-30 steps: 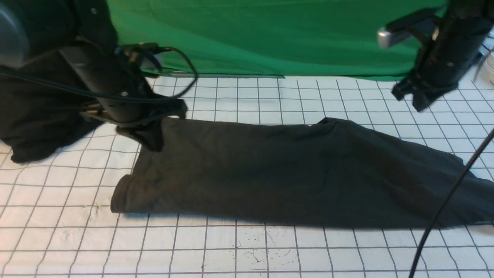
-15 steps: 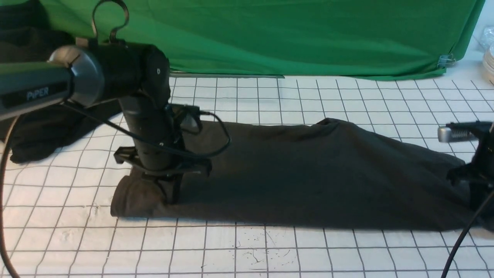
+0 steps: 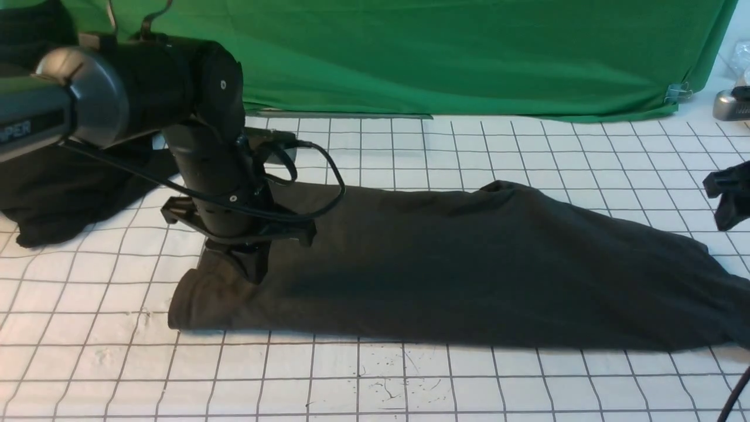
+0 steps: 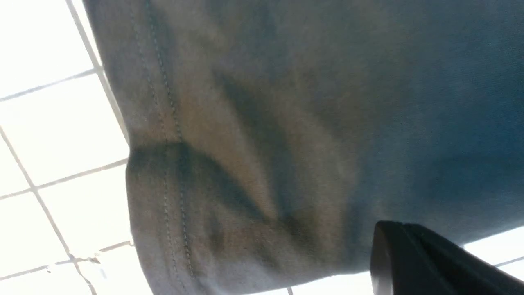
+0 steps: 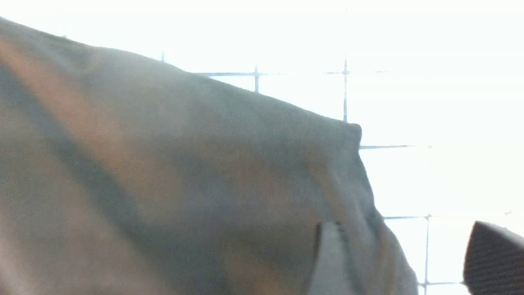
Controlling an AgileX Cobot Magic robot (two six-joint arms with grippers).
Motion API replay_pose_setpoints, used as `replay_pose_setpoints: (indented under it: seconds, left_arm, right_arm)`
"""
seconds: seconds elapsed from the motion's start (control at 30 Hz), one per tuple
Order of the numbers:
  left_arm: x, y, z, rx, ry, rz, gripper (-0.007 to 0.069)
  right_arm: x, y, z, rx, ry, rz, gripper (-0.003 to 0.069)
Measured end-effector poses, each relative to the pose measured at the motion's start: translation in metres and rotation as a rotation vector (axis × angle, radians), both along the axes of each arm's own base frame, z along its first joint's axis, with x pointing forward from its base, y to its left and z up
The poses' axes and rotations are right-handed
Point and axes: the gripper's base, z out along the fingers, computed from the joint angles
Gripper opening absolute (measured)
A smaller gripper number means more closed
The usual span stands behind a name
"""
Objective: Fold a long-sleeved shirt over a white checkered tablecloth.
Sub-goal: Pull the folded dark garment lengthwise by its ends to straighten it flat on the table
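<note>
White checkered tablecloth point(image 3: 410, 381) holds long-sleeved shirt point(image 3: 469, 275), long axis left-right; left gripper point(image 3: 253, 271) pressed together over its left end, right gripper point(image 3: 729, 205) spread near its right end.

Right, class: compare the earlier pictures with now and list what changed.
The left end effector, shut, swept from the far left corner of the long-sleeved shirt toward its near edge, then lifted slightly. The right end effector dropped to the shirt's right end, then rose and opened. Shirt and white checkered tablecloth stayed put.
</note>
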Motion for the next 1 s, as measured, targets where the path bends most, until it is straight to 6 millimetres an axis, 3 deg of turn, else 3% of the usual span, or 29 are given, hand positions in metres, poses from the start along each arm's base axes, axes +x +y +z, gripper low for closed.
replay_pose_setpoints:
  seconds: [0.03, 0.13, 0.27, 0.37, 0.4, 0.43, 0.47, 0.5, 0.57, 0.87, 1.0]
  left_arm:
    - [0.0, 0.0, 0.0, 0.0, 0.0, 0.0, -0.0001]
    - [-0.001, 0.001, 0.001, 0.004, 0.004, -0.001, -0.0001]
    - [-0.002, 0.002, 0.001, 0.015, 0.013, -0.004, -0.0001]
    - [-0.002, 0.002, 0.002, 0.02, 0.012, -0.006, -0.0001]
    - [-0.002, 0.002, 0.002, 0.02, 0.012, -0.006, -0.0001]
    - [-0.002, 0.002, 0.002, 0.023, 0.011, -0.007, -0.0001]
    - [-0.002, 0.002, 0.002, 0.023, 0.011, -0.007, -0.0001]
    - [-0.002, 0.002, 0.002, 0.023, 0.011, -0.007, -0.0001]
    - [-0.002, 0.002, 0.002, 0.024, 0.011, -0.008, 0.0]
    - [-0.002, 0.003, 0.002, 0.032, 0.016, -0.013, 0.0]
    - [-0.002, 0.003, 0.002, 0.032, 0.016, -0.013, 0.0]
  right_arm:
    - [0.001, 0.0, -0.001, 0.001, 0.007, 0.0, 0.0452]
    - [0.009, -0.001, -0.036, 0.014, 0.112, 0.003, 0.0489]
    - [0.012, -0.004, -0.054, 0.019, 0.146, -0.002, 0.0461]
    - [0.015, -0.005, -0.058, 0.016, 0.123, 0.014, 0.0293]
    - [0.015, -0.005, -0.058, 0.015, 0.121, 0.016, 0.0279]
    - [0.017, -0.005, -0.058, 0.01, 0.099, 0.037, 0.0143]
    - [0.017, -0.005, -0.058, 0.009, 0.099, 0.041, 0.0143]
    - [0.019, -0.005, -0.057, 0.001, 0.082, 0.066, 0.0062]
    - [0.021, -0.006, -0.056, -0.01, 0.069, 0.081, 0.002]
    - [0.036, -0.013, -0.033, -0.034, -0.022, 0.075, 0.0001]
    - [0.039, -0.015, -0.036, -0.036, -0.026, 0.078, 0.0018]
